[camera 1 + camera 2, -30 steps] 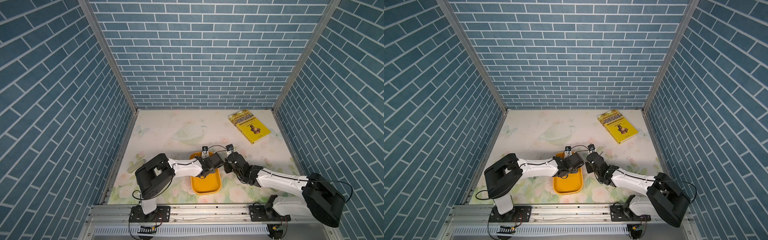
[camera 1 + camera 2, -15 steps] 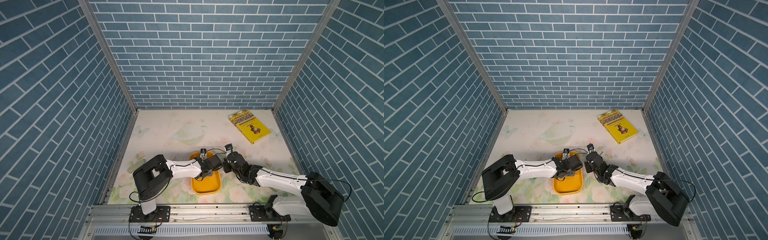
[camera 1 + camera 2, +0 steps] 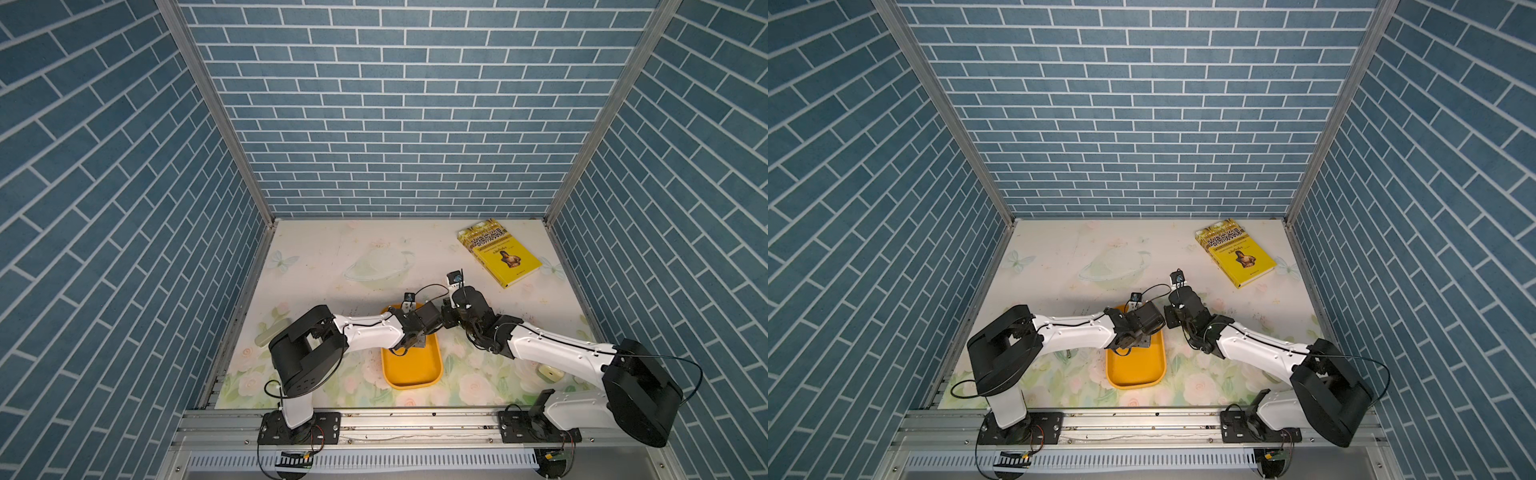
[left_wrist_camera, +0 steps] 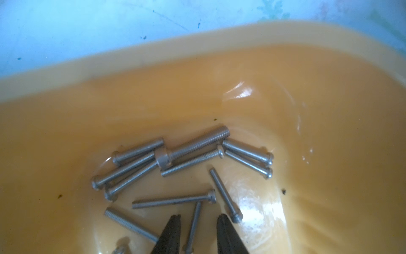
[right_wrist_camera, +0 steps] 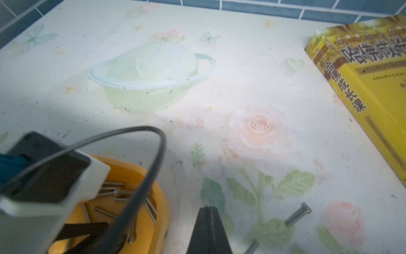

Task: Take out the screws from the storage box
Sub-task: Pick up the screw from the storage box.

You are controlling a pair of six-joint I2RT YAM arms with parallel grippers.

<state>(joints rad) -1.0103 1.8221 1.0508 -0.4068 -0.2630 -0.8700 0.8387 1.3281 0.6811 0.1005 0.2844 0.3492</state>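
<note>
Grasp step: left gripper [image 4: 198, 220] straddles one screw [image 4: 194, 222] at lower centre, jaws narrow, not yet touching; the screws [image 4: 197, 144] lie in the storage box [image 4: 153, 50]; right gripper [image 5: 208, 211] is closed, empty; next, pinch squarely, then lift.

The tray [image 3: 411, 365] is coloured a plain, glossy orange-yellow, with a paler rim. The screws [image 4: 197, 144] in it are finished in silvery grey. The bench [image 3: 332, 257] is printed in pale tones with pink roses, green leaves, butterflies and a faint green ringed planet, and is flecked with dark specks. The book [image 3: 500, 259] near the far right corner is coloured bright yellow, with a brown figure and dark lettering. The walls [image 3: 395, 104] are patterned as blue bricks with white joints. The arms [image 3: 365, 334] are coloured white, with black joints.
</note>
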